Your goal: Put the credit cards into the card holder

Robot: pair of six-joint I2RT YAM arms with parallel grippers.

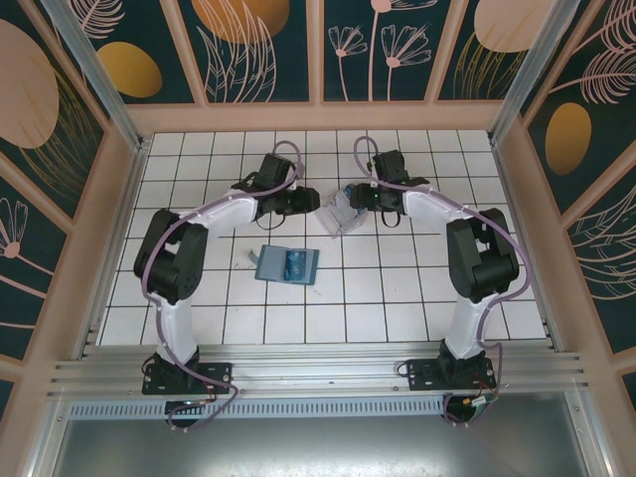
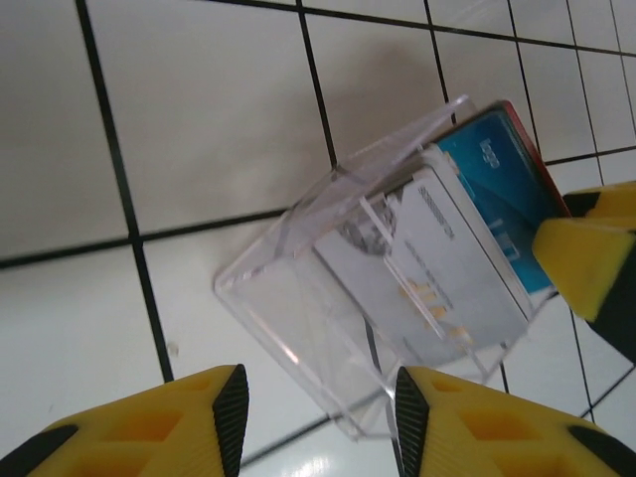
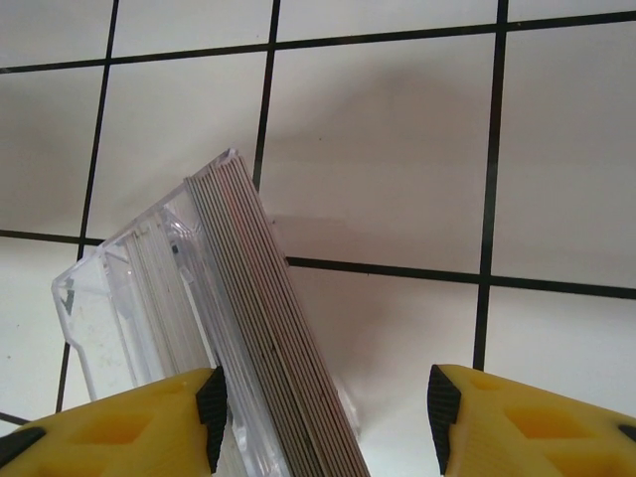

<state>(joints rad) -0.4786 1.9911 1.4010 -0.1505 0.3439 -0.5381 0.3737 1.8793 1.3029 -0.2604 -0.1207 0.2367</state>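
The credit cards point(image 3: 268, 328) stand as an edge-on stack in a clear plastic box point(image 2: 298, 288); a blue card point(image 2: 497, 189) and a white one point(image 2: 437, 268) show through its wall. The box point(image 1: 338, 214) sits tilted between both grippers at mid-table. My left gripper point(image 2: 318, 417) is open, with a box corner between its fingers. The right gripper point(image 3: 324, 417) is open around the stack, which lies close to its left finger point(image 3: 211, 412). The teal card holder point(image 1: 273, 263) lies open on the tiles nearer the bases, a blue card point(image 1: 295, 265) on it.
White tiled table point(image 1: 397, 288) with wood-framed walls on three sides. The right gripper's yellow finger point(image 2: 586, 248) shows at the box's far end in the left wrist view. The two grippers point(image 1: 310, 204) point(image 1: 350, 199) face each other closely.
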